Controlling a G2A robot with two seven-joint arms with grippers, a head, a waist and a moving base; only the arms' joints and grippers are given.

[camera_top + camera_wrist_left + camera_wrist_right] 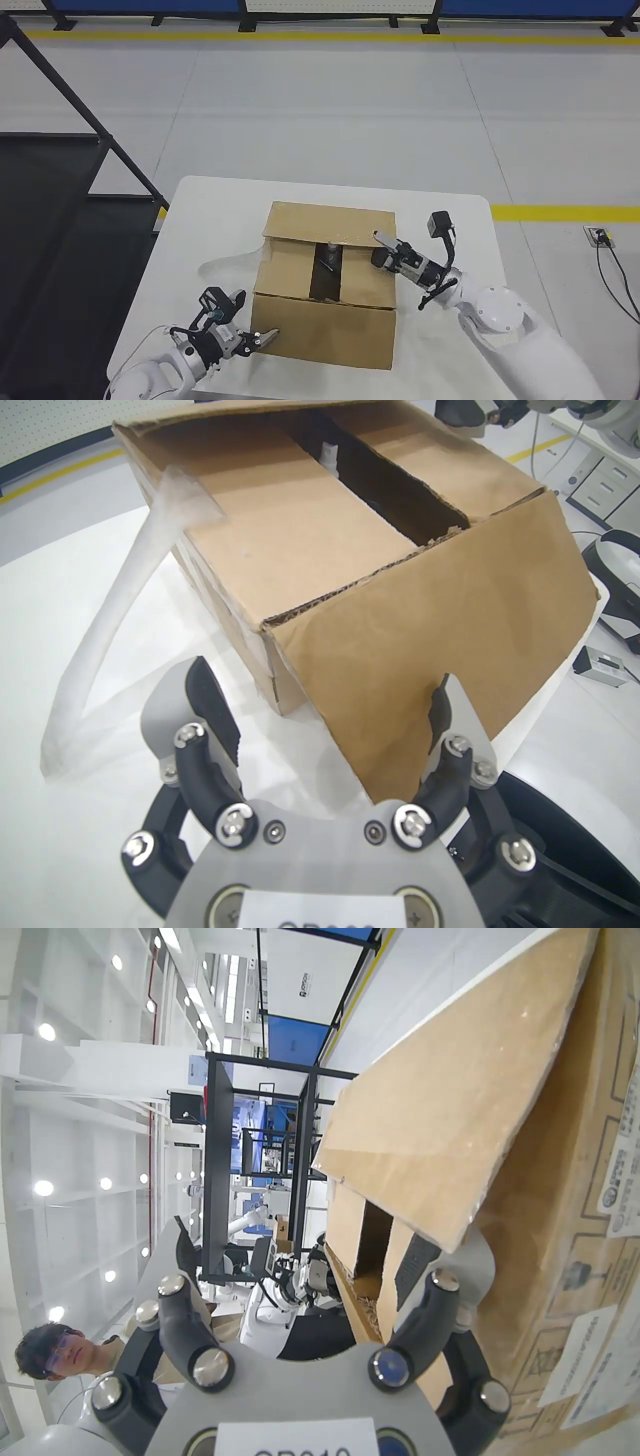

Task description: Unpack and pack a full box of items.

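The box (325,300) sits mid-table (450,220), nearer the front edge, its top flaps parted over a dark gap. My left gripper (322,680) is spread wide at the hanging front flap (425,625). My right gripper (300,1238) is likewise released, by the side flap (440,1118). The card looks stiff and light but easily torn. I'd pinch each flap near its free edge.
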